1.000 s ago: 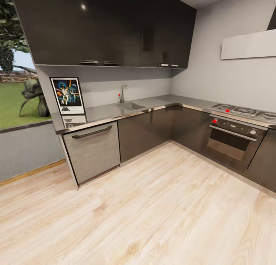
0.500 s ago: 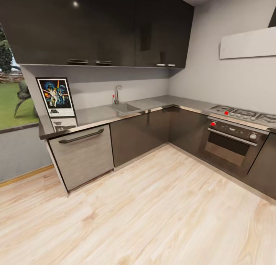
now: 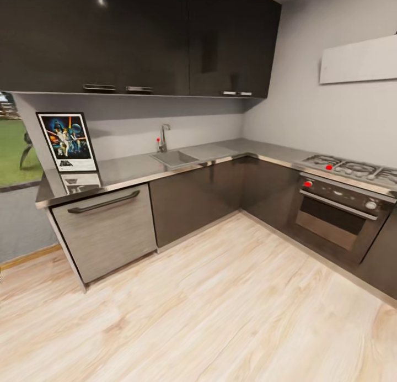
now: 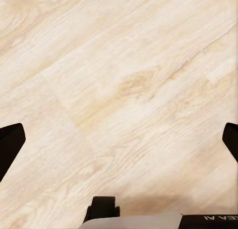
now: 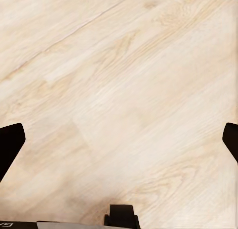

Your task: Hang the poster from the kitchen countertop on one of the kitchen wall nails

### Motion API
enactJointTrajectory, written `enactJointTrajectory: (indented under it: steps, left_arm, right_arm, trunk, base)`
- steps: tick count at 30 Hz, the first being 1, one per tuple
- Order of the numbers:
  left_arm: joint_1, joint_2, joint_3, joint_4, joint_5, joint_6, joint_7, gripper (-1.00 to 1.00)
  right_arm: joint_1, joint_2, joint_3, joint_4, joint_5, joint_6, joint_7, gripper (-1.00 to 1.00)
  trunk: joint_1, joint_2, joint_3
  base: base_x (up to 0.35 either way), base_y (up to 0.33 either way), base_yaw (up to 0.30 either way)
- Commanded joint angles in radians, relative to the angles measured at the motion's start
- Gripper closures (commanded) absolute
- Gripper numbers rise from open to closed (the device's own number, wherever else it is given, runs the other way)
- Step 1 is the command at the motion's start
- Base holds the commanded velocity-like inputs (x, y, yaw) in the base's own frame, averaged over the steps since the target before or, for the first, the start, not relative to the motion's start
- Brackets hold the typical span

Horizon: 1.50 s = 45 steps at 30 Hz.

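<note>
The poster [image 3: 67, 142] stands upright at the left end of the kitchen countertop [image 3: 138, 169], leaning against the grey wall. It has a thin black frame, a white border and colourful figures on dark blue, and the glossy slab mirrors it. In the left wrist view my left gripper [image 4: 119, 144] is open over bare wooden floor, its dark fingertips [image 4: 10, 147] far apart. In the right wrist view my right gripper [image 5: 119, 144] is also open above the floor and holds nothing. Both are far from the poster.
A sink [image 3: 173, 158] with a chrome tap [image 3: 162, 138] sits mid-counter. A gas hob [image 3: 347, 166] and oven [image 3: 336, 213] stand at the right. Dark upper cabinets [image 3: 138, 37] hang over the counter, with a dishwasher front [image 3: 105, 233] under the poster. Light wooden floor [image 3: 220, 304] stretches between me and the units.
The whole head view has shifted: the counter, poster and sink now sit further left in the picture. That is camera motion. The poster itself has not moved.
</note>
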State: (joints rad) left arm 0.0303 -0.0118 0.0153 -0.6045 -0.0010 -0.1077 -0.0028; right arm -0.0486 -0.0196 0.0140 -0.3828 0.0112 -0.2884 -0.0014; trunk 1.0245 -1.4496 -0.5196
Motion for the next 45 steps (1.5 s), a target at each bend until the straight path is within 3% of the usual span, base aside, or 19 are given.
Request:
enactJointTrajectory:
  steps: [1,45]
  left_arm:
    - [0.0,0.0,0.002,-0.001,0.0,-0.001,0.0,-1.0]
    - [0.0,0.0,0.002,-0.001,0.0,-0.001,0.0,-1.0]
  right_arm:
    - [-0.001,0.0,0.001,0.001,0.001,-0.003,0.0,-1.0]
    - [-0.001,0.001,0.002,0.001,0.001,-0.002,0.0,-1.0]
  trunk:
    - [0.0,0.0,-0.001]
    - [0.0,0.0,-0.001]
  base:
    - [0.253,-0.22,0.168]
    - [0.252,-0.22,0.279]
